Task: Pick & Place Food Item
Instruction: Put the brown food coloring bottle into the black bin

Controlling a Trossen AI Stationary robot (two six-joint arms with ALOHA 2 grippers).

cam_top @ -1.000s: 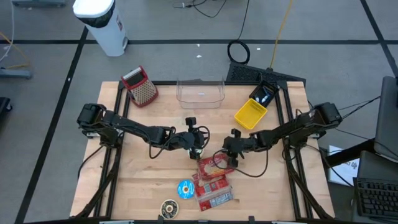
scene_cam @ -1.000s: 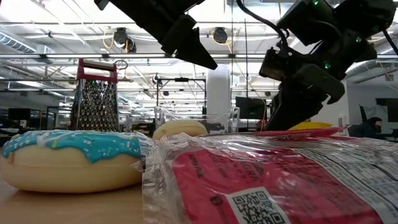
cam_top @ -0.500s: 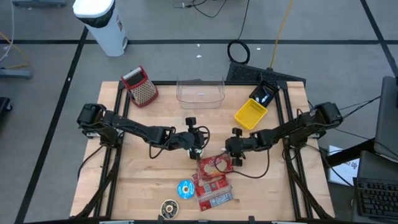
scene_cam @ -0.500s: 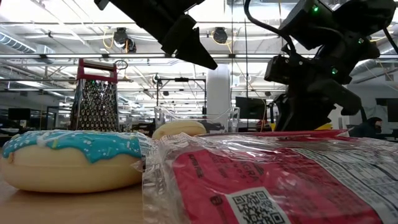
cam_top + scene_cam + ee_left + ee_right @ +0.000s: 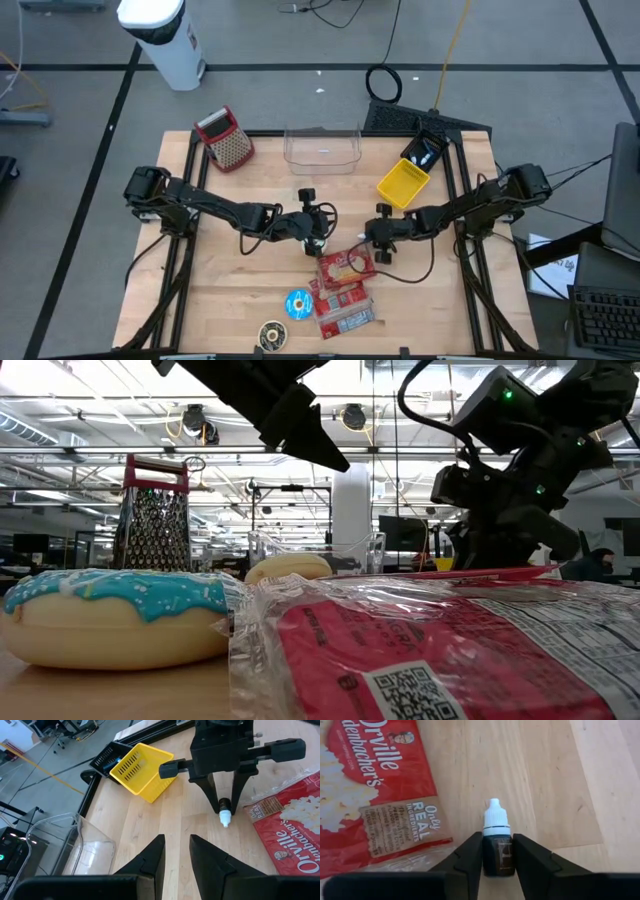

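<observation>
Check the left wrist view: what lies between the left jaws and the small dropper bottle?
Only bare wooden table; the left gripper faces the dropper bottle, clamped in the right gripper.

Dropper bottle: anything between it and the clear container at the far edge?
Nothing visible. The dropper bottle sits in the right gripper; bare wood runs to the clear container. The yellow basket and left gripper lie beside that route.

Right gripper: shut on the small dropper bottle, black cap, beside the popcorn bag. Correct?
Almost. The right gripper is shut on the small dropper bottle beside the popcorn bag, but the cap is white, not black, as the right wrist view shows.
</observation>
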